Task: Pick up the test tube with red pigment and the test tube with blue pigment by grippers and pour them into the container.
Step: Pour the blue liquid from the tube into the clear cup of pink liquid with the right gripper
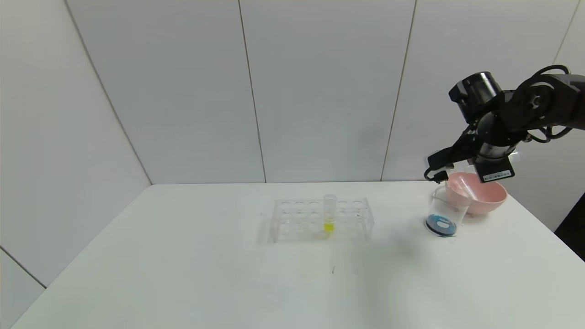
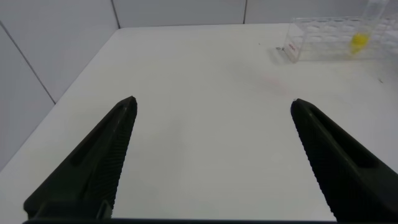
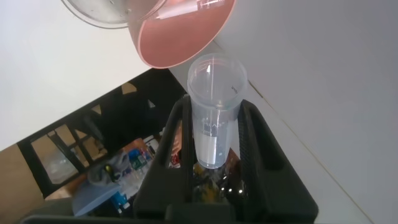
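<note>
My right gripper [image 1: 475, 177] [image 3: 213, 107] is shut on a clear test tube [image 1: 466, 185] [image 3: 213, 106] that looks empty. It holds the tube tilted, mouth toward the pink bowl [image 1: 484, 196] [image 3: 186, 37], just above the container [image 1: 443, 211]. The container is a clear beaker with dark blue liquid at its bottom, touching the bowl's front left. Its rim shows in the right wrist view [image 3: 112, 14]. A second clear tube [image 3: 189, 7] lies in the bowl. No tube with red or light blue liquid shows. My left gripper [image 2: 212, 106] is open and empty over bare table.
A clear tube rack [image 1: 320, 219] [image 2: 323, 37] stands mid-table with one tube of yellow liquid [image 1: 329, 214] [image 2: 360, 38] upright in it. The white table's right edge runs close behind the bowl. White wall panels close the back.
</note>
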You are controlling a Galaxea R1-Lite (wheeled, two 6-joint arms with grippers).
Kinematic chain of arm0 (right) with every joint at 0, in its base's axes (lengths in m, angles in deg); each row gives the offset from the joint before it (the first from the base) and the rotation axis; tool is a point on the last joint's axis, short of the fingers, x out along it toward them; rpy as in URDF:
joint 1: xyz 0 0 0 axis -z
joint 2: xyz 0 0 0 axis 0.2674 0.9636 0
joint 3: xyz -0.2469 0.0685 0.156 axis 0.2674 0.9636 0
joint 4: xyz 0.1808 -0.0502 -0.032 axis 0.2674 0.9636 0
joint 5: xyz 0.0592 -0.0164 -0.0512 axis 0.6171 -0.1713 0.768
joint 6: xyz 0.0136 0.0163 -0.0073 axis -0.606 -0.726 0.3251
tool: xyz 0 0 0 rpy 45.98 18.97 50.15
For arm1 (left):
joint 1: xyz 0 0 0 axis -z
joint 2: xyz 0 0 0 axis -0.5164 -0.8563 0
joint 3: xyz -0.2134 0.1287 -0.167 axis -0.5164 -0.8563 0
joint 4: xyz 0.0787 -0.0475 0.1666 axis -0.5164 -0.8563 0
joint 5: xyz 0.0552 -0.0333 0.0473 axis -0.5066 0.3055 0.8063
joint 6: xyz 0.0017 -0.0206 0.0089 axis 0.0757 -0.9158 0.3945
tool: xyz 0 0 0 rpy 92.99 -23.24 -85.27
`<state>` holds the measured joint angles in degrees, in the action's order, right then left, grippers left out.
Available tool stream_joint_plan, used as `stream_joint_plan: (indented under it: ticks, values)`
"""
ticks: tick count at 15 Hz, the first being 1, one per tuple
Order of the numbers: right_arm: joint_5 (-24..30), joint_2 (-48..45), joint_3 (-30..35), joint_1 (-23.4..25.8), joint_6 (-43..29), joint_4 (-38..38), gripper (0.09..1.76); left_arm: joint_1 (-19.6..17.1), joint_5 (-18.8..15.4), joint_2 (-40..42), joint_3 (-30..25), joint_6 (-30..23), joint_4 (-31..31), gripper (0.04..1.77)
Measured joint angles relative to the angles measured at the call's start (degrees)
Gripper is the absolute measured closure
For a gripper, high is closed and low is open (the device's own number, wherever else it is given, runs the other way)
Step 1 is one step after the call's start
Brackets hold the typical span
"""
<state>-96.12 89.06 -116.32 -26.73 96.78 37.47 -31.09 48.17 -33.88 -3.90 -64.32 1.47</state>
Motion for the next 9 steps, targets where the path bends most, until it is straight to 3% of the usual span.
stream_joint_plan:
  ticks: [5,7,9]
  values:
    - [11.3,-3.3,0.0,3.7,-4.5,0.1,1.35,0.0,0.0,0.0,0.0,0.0,0.0,0.05]
    - [19.2,-5.0,0.0,6.9,-7.7,0.3,1.35,0.0,0.0,0.0,0.0,0.0,0.0,0.05]
    - [30.0,-6.4,0.0,10.1,-16.9,0.4,1.35,0.0,0.0,0.0,0.0,0.0,0.0,0.05]
